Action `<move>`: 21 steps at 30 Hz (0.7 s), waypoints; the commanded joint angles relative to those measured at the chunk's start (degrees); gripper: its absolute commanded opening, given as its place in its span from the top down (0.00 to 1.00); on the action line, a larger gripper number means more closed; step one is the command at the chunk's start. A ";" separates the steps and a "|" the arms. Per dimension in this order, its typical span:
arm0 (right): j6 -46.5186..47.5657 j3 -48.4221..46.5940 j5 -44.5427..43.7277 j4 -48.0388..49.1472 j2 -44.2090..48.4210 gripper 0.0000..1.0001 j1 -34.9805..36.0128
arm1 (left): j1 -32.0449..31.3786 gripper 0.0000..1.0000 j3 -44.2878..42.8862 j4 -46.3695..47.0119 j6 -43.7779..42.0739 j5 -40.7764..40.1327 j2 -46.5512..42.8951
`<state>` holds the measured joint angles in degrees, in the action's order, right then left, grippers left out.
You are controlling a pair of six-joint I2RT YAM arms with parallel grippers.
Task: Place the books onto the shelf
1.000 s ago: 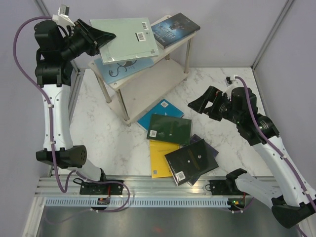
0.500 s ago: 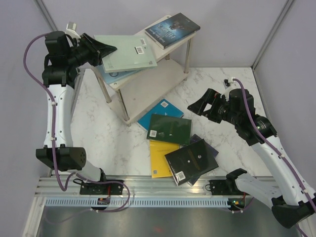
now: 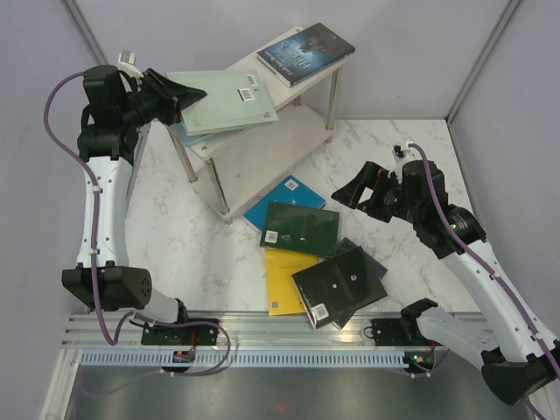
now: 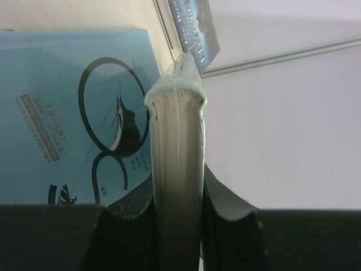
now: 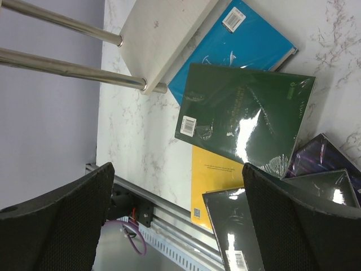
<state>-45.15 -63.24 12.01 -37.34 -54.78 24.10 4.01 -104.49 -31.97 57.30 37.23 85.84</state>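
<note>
We rate the thin pale-green book [image 3: 223, 101] upper left light, stiff, slick; left fingers [image 4: 225, 226] pinch its edge, right fingers [image 5: 56, 220] wide.

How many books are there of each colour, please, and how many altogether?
Dark blue pictorial book: 1
Pale green book: 1
Light blue book: 1
Teal book: 1
Dark green book: 1
Yellow book: 1
Black book: 1
Purple book: 1
Total: 8

On shelf [image 3: 271, 140] top: pale green book [image 3: 223, 98] tilted over light blue book [image 4: 73, 113], dark blue book [image 3: 306, 52] at far end. Nearer, flat and overlapping: teal [image 3: 289, 194], dark green [image 3: 302, 229], yellow [image 3: 284, 280], black [image 3: 339, 284], purple [image 3: 348, 248] books.
</note>
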 commanded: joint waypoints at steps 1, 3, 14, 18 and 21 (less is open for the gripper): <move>0.41 -0.65 0.73 0.25 -0.06 0.02 -0.10 | 1.96 0.98 -0.20 8.66 3.51 -1.11 -2.35; 0.67 -0.65 0.73 0.34 -0.23 0.02 -0.02 | 2.40 0.98 0.51 11.30 5.62 0.81 -2.00; 1.29 -0.21 0.56 0.69 -1.46 0.02 -0.10 | 3.28 0.98 2.00 15.71 9.41 2.05 -0.85; 1.38 0.05 0.73 1.13 -1.90 0.02 -0.10 | 3.28 0.98 3.85 16.23 9.32 1.35 -0.50; 1.46 0.40 0.91 1.74 -2.34 0.02 -0.10 | 3.28 0.97 4.73 16.15 8.01 1.26 0.02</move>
<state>-44.49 -63.11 12.16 -37.04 -56.77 24.10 7.05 -99.15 -22.85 63.53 37.56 86.02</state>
